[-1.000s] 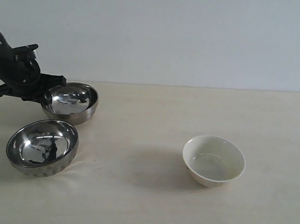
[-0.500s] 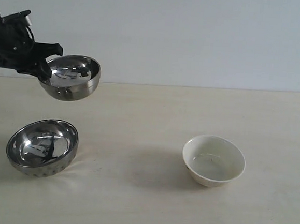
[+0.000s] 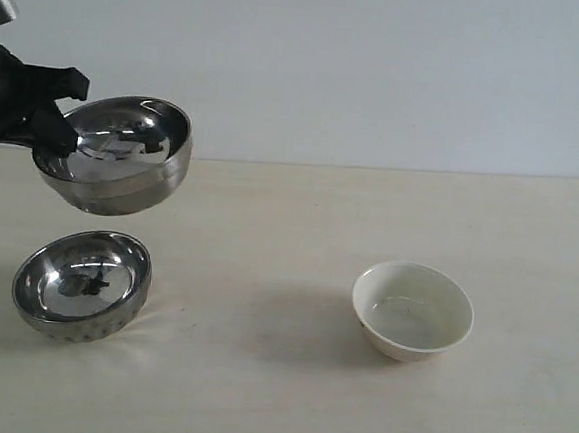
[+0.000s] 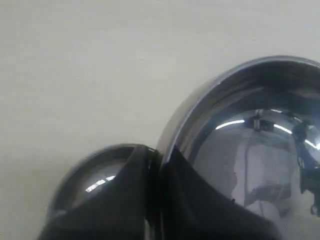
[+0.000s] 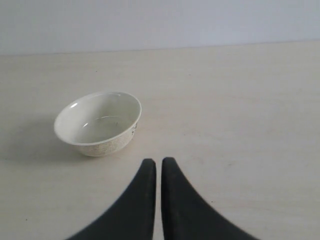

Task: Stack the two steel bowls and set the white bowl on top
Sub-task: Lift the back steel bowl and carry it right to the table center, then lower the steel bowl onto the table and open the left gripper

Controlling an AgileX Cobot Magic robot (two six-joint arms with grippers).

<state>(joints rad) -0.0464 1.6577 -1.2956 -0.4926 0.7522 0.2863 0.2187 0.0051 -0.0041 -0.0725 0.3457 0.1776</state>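
Cropped by edges: left arm [image 3: 8, 99], held steel bowl [image 4: 250, 160].

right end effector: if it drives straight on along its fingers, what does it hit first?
Likely nothing soon: ahead of the shut right end effector lies only bare table, then the wall. The white bowl sits off that line, though depth is unclear.

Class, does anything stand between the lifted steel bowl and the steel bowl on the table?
Nothing visible. The lifted bowl, held by the left claw, hangs above the table bowl with only air between; the white bowl sits well aside.
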